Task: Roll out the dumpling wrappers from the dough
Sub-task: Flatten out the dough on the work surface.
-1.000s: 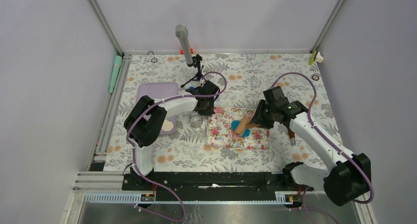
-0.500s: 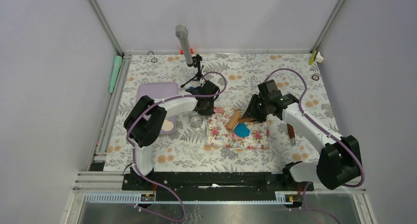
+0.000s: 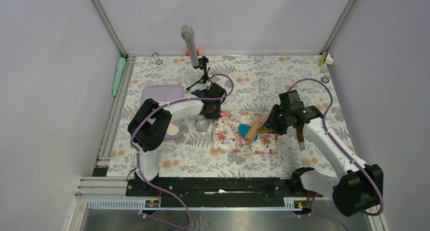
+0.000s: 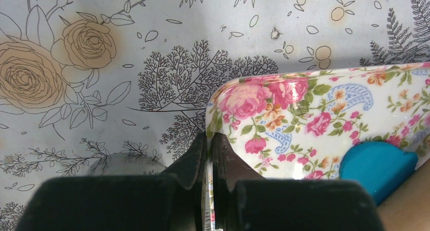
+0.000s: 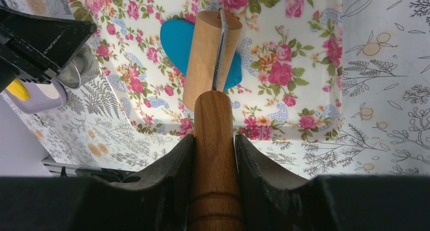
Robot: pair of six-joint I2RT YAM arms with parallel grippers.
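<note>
White-shelled, black-jointed left arm (image 3: 177,107) and right arm (image 3: 329,142); looping purple cables (image 3: 307,80); black pincer fingers (image 5: 162,185).

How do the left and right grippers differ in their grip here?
The left gripper is pinched shut on the thin edge of the flowered pink mat; the right gripper clasps the round handle of the wooden roller. Left's jaws nearly meet; right's stand apart. Both are holding something.
</note>
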